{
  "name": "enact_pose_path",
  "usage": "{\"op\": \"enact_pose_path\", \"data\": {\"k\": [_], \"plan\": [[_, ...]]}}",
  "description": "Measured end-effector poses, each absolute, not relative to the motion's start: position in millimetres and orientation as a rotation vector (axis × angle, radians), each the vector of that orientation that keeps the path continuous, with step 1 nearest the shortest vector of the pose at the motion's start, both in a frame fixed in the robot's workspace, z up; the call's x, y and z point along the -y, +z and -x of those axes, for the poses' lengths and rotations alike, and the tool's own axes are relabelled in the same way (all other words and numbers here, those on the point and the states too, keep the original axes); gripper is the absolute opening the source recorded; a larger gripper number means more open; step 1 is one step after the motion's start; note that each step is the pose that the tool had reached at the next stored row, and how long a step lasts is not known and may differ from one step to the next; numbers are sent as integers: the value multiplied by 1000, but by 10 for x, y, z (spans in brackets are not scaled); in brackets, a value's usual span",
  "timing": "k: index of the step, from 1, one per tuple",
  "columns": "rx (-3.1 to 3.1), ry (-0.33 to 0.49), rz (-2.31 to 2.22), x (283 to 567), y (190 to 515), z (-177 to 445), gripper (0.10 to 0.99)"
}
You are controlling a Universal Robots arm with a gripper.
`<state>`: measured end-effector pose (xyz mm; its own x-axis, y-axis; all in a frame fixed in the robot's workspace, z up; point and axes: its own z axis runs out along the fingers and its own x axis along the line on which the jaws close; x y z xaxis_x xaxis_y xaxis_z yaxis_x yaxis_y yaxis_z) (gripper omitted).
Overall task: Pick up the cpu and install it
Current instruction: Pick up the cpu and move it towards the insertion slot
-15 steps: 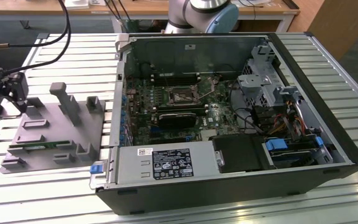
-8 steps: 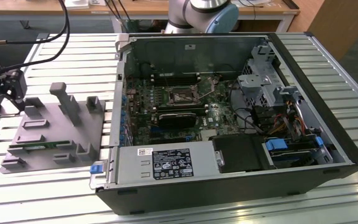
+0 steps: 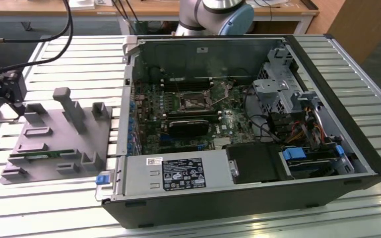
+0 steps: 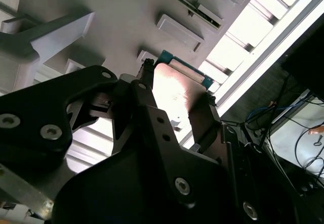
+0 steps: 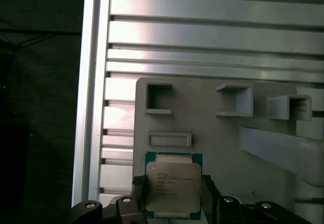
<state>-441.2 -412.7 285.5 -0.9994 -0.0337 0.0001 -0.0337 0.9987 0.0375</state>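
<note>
The cpu (image 5: 173,186) is a small square chip: a silvery-grey metal plate with faint print, framed by a green board edge. It is held above the grey fixture plate (image 5: 228,138) on the slatted metal table (image 5: 212,32). The gripper (image 3: 6,106) hangs at the left edge of the exterior view, well left of the open computer case (image 3: 243,124). It points downward, its two black fingers (image 5: 139,192) pressed against the chip's opposite edges.

Robotics lab, slotted aluminium bench (image 3: 78,54), opened computer case (image 3: 204,57), grey parts fixture (image 3: 51,144)
</note>
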Motion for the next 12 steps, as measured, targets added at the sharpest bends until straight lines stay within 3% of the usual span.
{"op": "enact_pose_path", "data": {"k": [12], "plan": [[3140,-59,-53,4125,2970,4413,529]]}}
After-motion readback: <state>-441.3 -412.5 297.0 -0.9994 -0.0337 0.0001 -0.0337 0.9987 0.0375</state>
